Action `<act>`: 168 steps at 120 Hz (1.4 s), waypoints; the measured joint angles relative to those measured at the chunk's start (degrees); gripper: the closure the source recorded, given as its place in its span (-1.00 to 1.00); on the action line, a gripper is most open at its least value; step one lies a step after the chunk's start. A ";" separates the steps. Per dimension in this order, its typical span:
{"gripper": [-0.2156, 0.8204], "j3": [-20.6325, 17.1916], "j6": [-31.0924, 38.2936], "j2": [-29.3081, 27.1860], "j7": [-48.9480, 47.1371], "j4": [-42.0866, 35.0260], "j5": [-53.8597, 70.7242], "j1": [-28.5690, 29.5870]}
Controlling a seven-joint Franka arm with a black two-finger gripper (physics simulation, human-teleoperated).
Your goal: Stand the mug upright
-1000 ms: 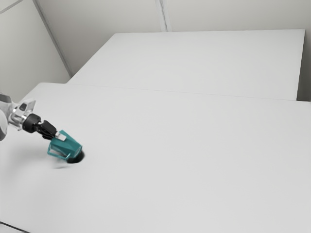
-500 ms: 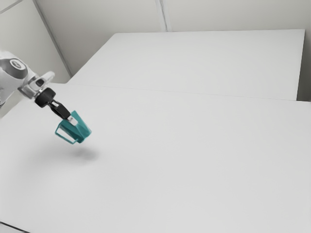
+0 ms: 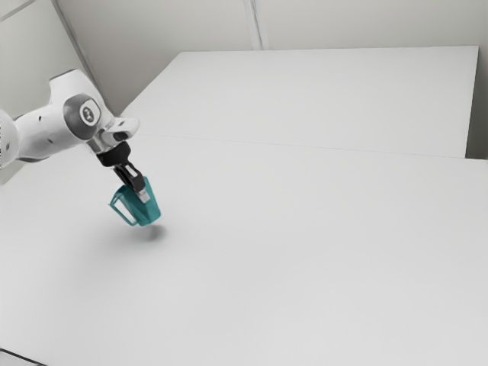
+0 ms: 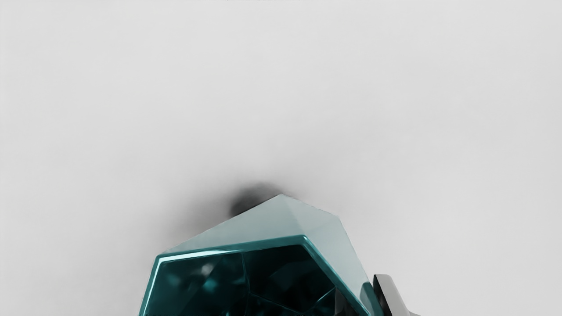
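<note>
Okay, the exterior view gives us the looped handle [image 3: 122,215] of the teal faceted mug [image 3: 151,211], left of frame, tilted just above the white tabletop [image 3: 305,252]; the wrist view gives us its dark interior [image 4: 206,285]. There the frame edge crops the mug, and we can't make out the second finger. Gripper [image 3: 142,196] clamped on mug, one finger [image 4: 390,292] against its outer wall.

Bright, diffuse light is washing the table [image 3: 305,244]; soft shadow [image 3: 155,234] is pooling below the mug [image 3: 146,214]; rim [image 4: 197,253] is glinting.
</note>
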 joint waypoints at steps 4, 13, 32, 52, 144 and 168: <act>0.92 -0.17 1.61 -0.64 -1.16 -1.51 1.09 -0.90; 0.92 -0.53 4.95 -2.17 -3.72 -4.54 3.41 -1.33; 0.92 -1.56 11.24 -4.31 -8.89 -10.03 7.15 -0.59; 0.92 -2.19 17.45 -5.30 -13.31 -15.17 8.52 -0.78; -0.41 -2.77 20.63 -10.66 -22.53 -15.64 9.05 -2.66; -0.52 -3.30 11.01 -9.60 -24.06 -4.58 8.68 -4.15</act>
